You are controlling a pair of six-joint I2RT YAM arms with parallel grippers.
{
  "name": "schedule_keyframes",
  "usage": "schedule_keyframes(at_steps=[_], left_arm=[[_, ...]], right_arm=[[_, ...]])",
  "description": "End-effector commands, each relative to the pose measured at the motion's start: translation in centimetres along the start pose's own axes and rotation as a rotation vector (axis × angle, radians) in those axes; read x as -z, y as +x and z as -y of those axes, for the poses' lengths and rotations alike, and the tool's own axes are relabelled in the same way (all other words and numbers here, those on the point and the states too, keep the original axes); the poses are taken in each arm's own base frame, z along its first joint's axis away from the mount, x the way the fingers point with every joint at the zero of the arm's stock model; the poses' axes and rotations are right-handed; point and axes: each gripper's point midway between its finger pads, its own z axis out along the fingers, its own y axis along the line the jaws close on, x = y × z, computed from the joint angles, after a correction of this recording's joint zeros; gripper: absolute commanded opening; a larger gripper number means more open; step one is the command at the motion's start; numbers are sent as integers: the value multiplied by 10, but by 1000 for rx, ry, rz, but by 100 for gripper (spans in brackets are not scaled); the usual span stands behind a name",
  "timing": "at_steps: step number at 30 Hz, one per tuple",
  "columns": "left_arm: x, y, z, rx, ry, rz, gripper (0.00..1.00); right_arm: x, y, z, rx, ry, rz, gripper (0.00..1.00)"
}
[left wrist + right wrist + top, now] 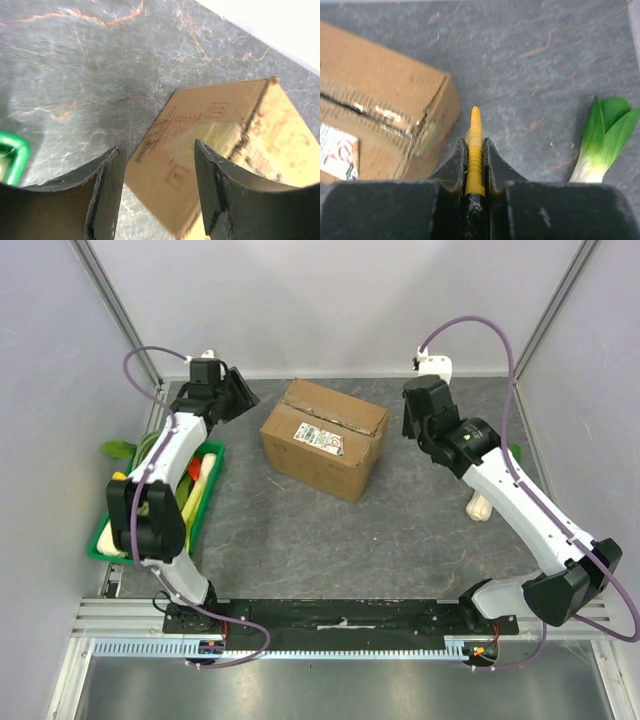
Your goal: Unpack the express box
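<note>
1. Grey veined tabletop [300, 550], boxed in by pale walls.
2. Nearest, at 8 o'clock on it: green tray [97, 545] loaded with vegetables, tucked against the left arm.
3. At 4 o'clock: white stem base of a bok choy beside the right arm. Close by, at 3 o'clock: its green leaves [600, 135] lying flat.
4. Just past centre toward 12 o'clock: express box [320, 468], flaps down, taped seam [335, 410] unbroken, white label [318, 434] on top.
5. At the box's 10 o'clock: left gripper [240, 390], fingers [107, 195] spread and empty, pointed at a printed side of the carton, near it but apart.
6. At the box's 3 o'clock: right gripper [415, 425], pinched tight on a yellow ribbed tool [475, 130], tip poking out ahead, just beside the carton's corner without touching.
7. By the look of it, opening stage only: tool in hand, nothing cut, nothing out.
8. Next, most likely: bring the yellow tip up onto the near end of the seam and draw it along the tape, with light pressure to spare whatever lies inside.
9. Probably also calls for the left gripper steadying the carton's far side against sliding.
</note>
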Motion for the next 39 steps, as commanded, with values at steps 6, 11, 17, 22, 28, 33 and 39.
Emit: schedule_keyframes(at_steps=[6, 11, 17, 22, 28, 33, 39], left_arm=[[75, 45, -7, 16, 58, -65, 57], [77, 104, -1, 76, 173, -185, 49], [63, 112, 16, 87, 279, -239, 49], [41, 96, 35, 97, 339, -256, 47], [12, 74, 48, 85, 351, -248, 45], [-3, 48, 71, 45, 430, -212, 45], [-21, 34, 64, 30, 367, -193, 47]], right_arm=[[-67, -75, -30, 107, -133, 160, 0], [-99, -67, -54, 132, -234, 115, 0], [-98, -40, -61, 121, -282, 33, 0], [-77, -9, -61, 73, -334, -70, 0], [-47, 25, -69, 18, -400, -151, 0], [-12, 51, -103, 47, -498, -189, 0], [6, 59, -125, 70, -520, -182, 0]])
